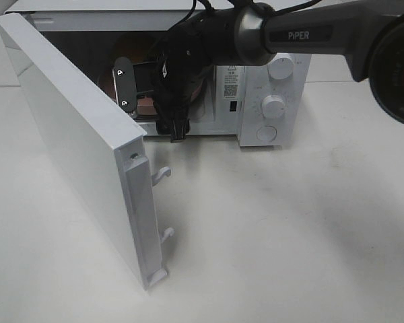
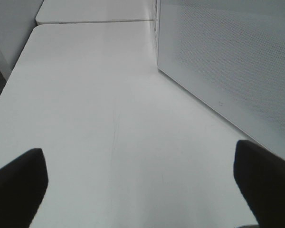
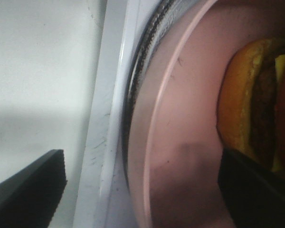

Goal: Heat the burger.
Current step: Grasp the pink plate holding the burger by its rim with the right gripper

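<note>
Your right claw [image 3: 142, 185] stands with its fingers spread wide, gripping nothing, one finger over the microwave's sill [image 3: 109, 142] and the other over the pink plate [image 3: 180, 118]. Just past that second finger sits the burger [image 3: 256, 99] on the plate, inside the microwave [image 1: 269, 94]: you see an orange-brown bun edge, a dark patty, a yellow layer and a hint of red. Your left claw [image 2: 142, 185] is also spread apart, empty, above bare table [image 2: 109, 95], beside the open door [image 2: 228, 61].
</note>
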You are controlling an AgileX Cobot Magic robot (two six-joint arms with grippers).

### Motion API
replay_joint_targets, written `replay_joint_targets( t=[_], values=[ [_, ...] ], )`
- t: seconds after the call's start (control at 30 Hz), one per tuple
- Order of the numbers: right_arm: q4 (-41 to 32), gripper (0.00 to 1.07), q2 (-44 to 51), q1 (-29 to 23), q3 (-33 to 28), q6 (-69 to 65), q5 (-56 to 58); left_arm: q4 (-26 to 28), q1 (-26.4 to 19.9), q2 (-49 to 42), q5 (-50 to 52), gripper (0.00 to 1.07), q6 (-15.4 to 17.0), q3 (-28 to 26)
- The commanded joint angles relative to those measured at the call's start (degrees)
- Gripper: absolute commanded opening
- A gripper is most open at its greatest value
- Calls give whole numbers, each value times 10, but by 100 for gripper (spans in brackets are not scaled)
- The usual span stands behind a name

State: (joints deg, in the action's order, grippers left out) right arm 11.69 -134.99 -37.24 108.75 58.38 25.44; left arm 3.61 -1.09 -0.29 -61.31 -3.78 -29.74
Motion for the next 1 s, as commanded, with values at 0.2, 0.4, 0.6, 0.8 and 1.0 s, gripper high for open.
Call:
replay_joint_targets(
  t=[0.2,0.4,0.6,0.8,1.0],
  values=[
    [-2,82,-41,-1,65,-18,30,2,-1,-2,1,100,1,2],
    [-22,66,-53,-1,70,-12,25,2,-1,-2,1,100,1,2],
    [-22,16,-54,-2,70,-17,17,2,-1,-2,1,100,1,2],
    [-22,0,-54,-3,70,-15,29,2,-1,-2,1,100,1,2],
    [-22,0,-49,-3,70,-15,32,2,-1,-2,1,100,1,2]
  ],
)
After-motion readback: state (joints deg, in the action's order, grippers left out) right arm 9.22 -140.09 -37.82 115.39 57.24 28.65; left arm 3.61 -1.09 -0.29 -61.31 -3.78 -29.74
